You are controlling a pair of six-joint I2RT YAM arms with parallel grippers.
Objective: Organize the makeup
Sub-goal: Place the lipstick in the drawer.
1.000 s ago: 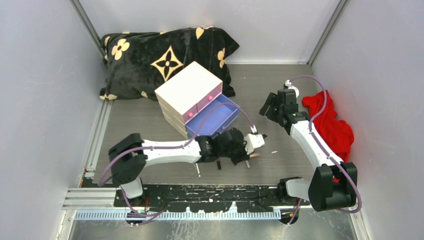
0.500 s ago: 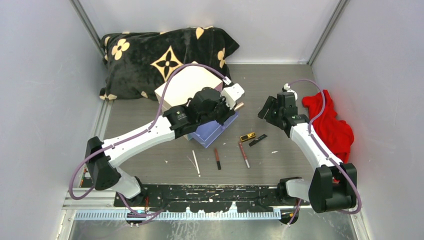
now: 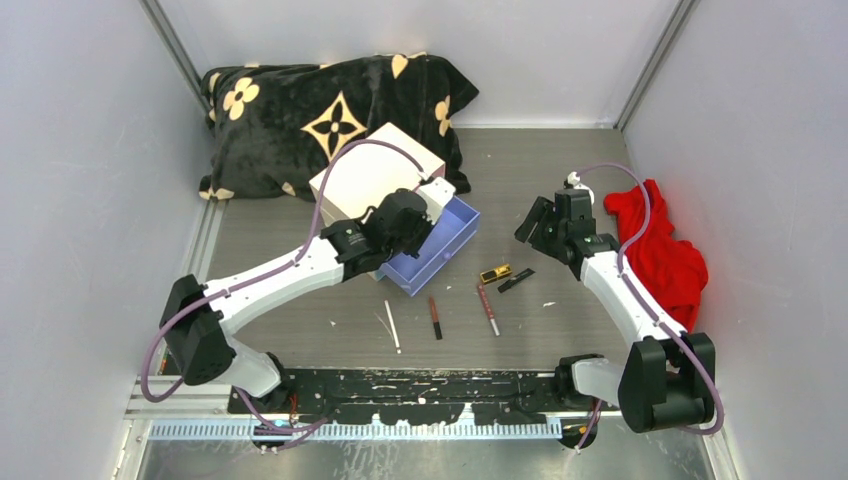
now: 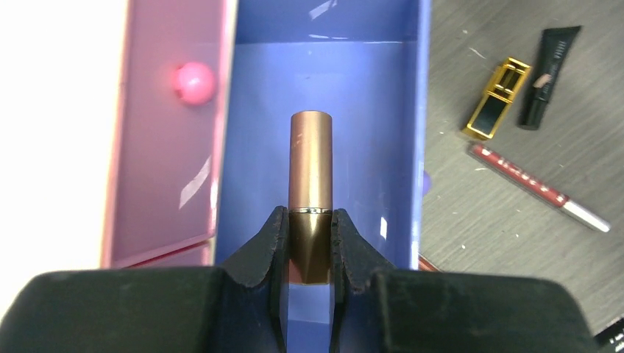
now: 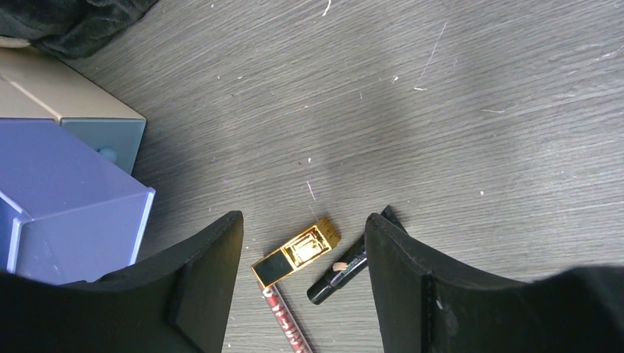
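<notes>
Left wrist | left hand (image 4: 309, 224) clamps bronze tube (image 4: 310, 158) over blue drawer (image 4: 375, 118) | unseen overhead

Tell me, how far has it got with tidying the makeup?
Barely started. The blue plastic drawer is open, and what shows of it holds nothing. The left arm's jaws are clamped on a rose-gold metal tube above it. Still on the table: a gold-and-black case, a black tube, a red gloss wand, a dark red pencil, a white stick.

Left pincer (image 4: 309, 224) clamped tight, arm reaching forward; right pincer (image 5: 303, 234) hovers agape.
</notes>
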